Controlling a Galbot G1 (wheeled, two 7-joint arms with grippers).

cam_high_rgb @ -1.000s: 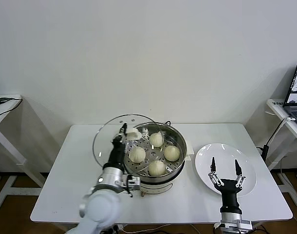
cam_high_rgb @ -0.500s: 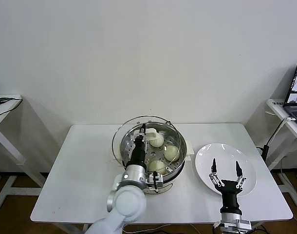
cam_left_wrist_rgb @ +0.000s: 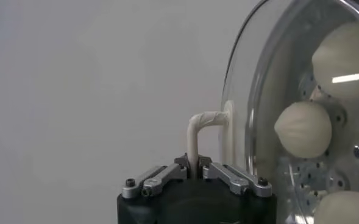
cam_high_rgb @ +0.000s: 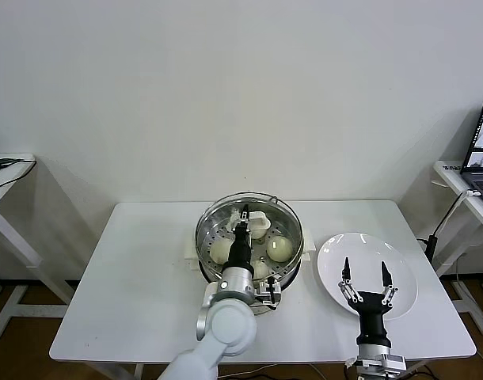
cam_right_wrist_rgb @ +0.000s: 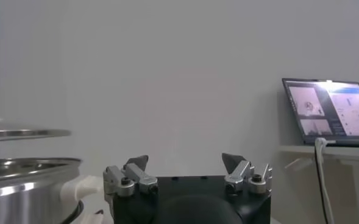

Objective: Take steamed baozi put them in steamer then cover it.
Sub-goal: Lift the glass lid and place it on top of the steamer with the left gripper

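Four pale, smooth baozi [cam_high_rgb: 280,248] sit in the steamer [cam_high_rgb: 291,266] near the desk's [cam_high_rgb: 107,301] back edge, so only covering remains: the left gripper [cam_high_rgb: 243,218] clenches the lid [cam_high_rgb: 218,218] handle above it, while the right gripper [cam_high_rgb: 366,274] waits spread over the plate [cam_high_rgb: 404,269].

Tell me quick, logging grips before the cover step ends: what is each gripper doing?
Left gripper: shut on the glass lid's white handle, above the steamer.
Right gripper: open, empty, over the white plate.
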